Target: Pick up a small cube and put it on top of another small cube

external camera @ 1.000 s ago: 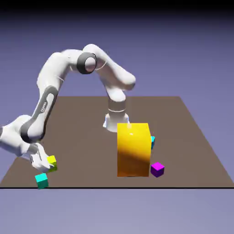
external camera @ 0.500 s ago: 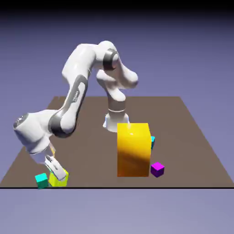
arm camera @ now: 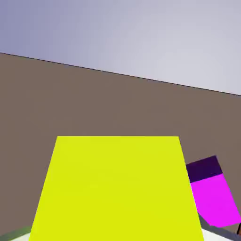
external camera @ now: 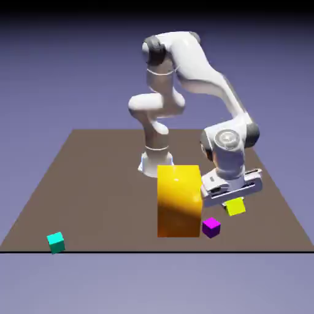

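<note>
Claw (external camera: 233,203), closed on the lime cube (external camera: 235,207). Lowering without first aligning could shove the purple cube (external camera: 211,227), apparently below and off to one side.

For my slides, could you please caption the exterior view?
Gripper holding the lime cube near the magenta cube.

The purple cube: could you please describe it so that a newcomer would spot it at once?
Find the tall yellow-orange block on the brown table. Just beside its base, on the exterior view's right, sits a small purple cube. Its colour sets it apart from the lime cube above.
</note>
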{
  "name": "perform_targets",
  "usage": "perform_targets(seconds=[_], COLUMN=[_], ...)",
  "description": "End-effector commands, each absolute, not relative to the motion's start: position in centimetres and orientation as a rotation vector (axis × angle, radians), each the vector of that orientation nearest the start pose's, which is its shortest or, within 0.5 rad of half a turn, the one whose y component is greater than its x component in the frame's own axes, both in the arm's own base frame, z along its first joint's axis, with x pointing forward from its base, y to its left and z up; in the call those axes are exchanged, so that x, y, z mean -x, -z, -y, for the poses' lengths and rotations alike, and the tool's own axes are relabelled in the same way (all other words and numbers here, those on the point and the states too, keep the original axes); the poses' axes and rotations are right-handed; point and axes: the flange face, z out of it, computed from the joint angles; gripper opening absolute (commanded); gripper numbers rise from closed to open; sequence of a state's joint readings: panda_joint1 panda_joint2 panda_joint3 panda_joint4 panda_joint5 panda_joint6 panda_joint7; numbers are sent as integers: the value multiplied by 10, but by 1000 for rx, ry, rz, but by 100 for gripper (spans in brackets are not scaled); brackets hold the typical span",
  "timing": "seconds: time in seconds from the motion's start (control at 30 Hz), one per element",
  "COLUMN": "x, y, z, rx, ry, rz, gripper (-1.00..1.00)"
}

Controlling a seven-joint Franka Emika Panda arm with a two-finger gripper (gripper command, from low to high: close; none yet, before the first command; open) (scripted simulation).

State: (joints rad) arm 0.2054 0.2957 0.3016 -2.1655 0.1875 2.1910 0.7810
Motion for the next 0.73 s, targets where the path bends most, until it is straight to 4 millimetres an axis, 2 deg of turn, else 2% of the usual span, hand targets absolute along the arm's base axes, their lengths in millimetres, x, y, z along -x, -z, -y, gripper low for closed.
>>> perform_targets(seconds=[0.0,0.17,0.27,0.37,0.43,0.53,0.57,0.6,0.63,0.7], x=[-446,-359,-311,-267,-261,-251,-247,-247,-247,-257], y=[-243,-231,-224,-218,-216,-169,-159,-159,-159,-189], z=[-273,-292,-291,-282,-276,-252,-246,-246,-246,-262], rx=[3064,3307,3438,3556,3587,3590,3587,3587,3587,3591], ry=[-563,-689,-739,-768,-789,-786,-789,-789,-789,-785], rz=[-531,-66,238,562,619,617,619,619,619,615], gripper=[-100,-100,-100,-100,-100,-100,-100,100,100,100])
